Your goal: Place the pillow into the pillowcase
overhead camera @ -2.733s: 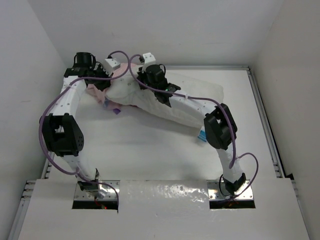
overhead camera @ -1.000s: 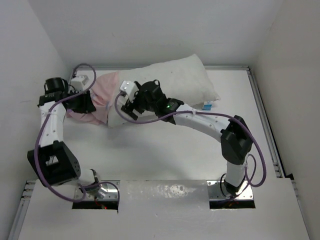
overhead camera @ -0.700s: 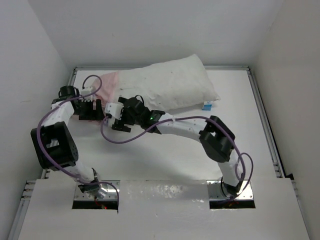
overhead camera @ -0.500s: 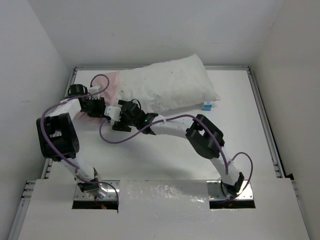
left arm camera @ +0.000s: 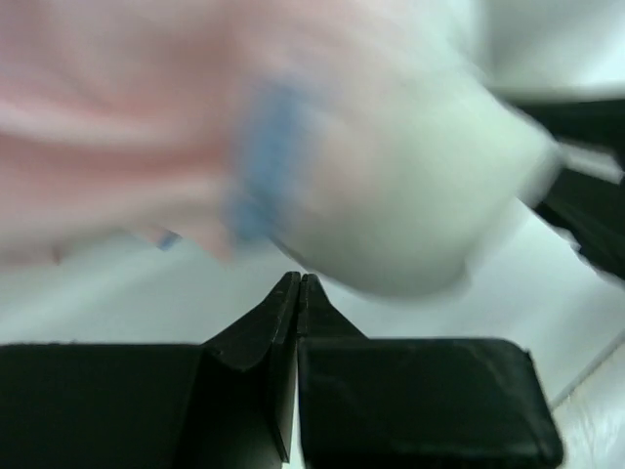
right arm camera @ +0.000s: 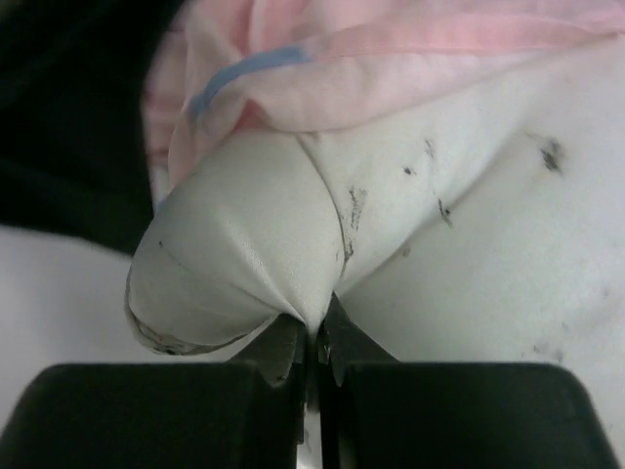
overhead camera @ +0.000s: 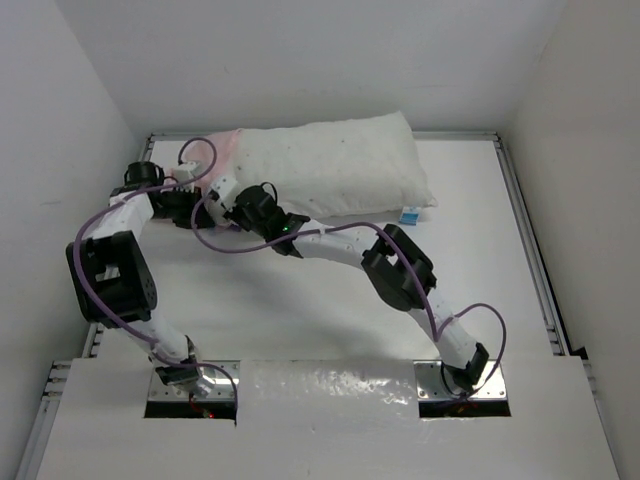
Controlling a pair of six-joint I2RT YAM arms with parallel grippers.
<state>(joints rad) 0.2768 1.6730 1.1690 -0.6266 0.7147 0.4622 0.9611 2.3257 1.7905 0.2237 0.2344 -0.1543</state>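
Observation:
The plump white pillow (overhead camera: 340,165) lies along the far side of the table, with its small blue tag (overhead camera: 410,213) at the right end. Its left end sits in the pink pillowcase (overhead camera: 222,152). My right gripper (overhead camera: 237,198) is at the pillow's near left corner. In the right wrist view it (right arm camera: 317,337) is shut on a pinch of the speckled pillow (right arm camera: 244,244) just below the pillowcase's pink hem (right arm camera: 391,49). My left gripper (overhead camera: 197,203) is beside it, to the left. Its jaws (left arm camera: 298,280) are shut with nothing between them, just short of the blurred pillow corner (left arm camera: 410,215) and pillowcase (left arm camera: 127,117).
White walls close in the table (overhead camera: 300,300) on three sides, and a metal rail (overhead camera: 528,250) runs down the right edge. Purple cables (overhead camera: 330,232) loop off both arms. The right arm (left arm camera: 586,195) shows black close beside the left gripper.
The right arm swung left to the pillow's near left corner and shut on it. The left gripper moved in beside it and shut. The pillow shifted slightly left and farther back.

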